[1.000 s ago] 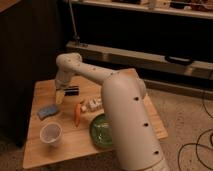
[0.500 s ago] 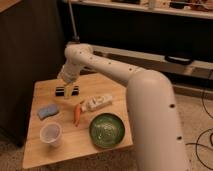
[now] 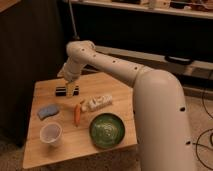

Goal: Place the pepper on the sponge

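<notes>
Your gripper (image 3: 69,91) hangs spread and empty near the table's (image 3: 75,146) far edge. The pepper (image 3: 77,114) lies mid-table, just nearer, its long axis running far-to-near. The sponge (image 3: 48,111) lies apart, toward the view's left edge.

**Q:** Where does the gripper stand?
**A:** The gripper (image 3: 71,91) hangs over the far left part of the table (image 3: 80,148), above the middle of the block (image 3: 61,90). Whether it touches the block cannot be told.

**Q:** And the pepper?
**A:** The pepper (image 3: 77,114) lies on the table near its middle, lengthwise front to back. The sponge (image 3: 48,111) lies to its left as viewed, apart from it. The bottle (image 3: 98,103) lies just to its right, close to its far end.

**Q:** What occupies the near edge?
**A:** The cup (image 3: 50,134) stands upright in front of the sponge. The bowl (image 3: 107,130) sits in front of the bottle, to the right of the pepper.
</notes>
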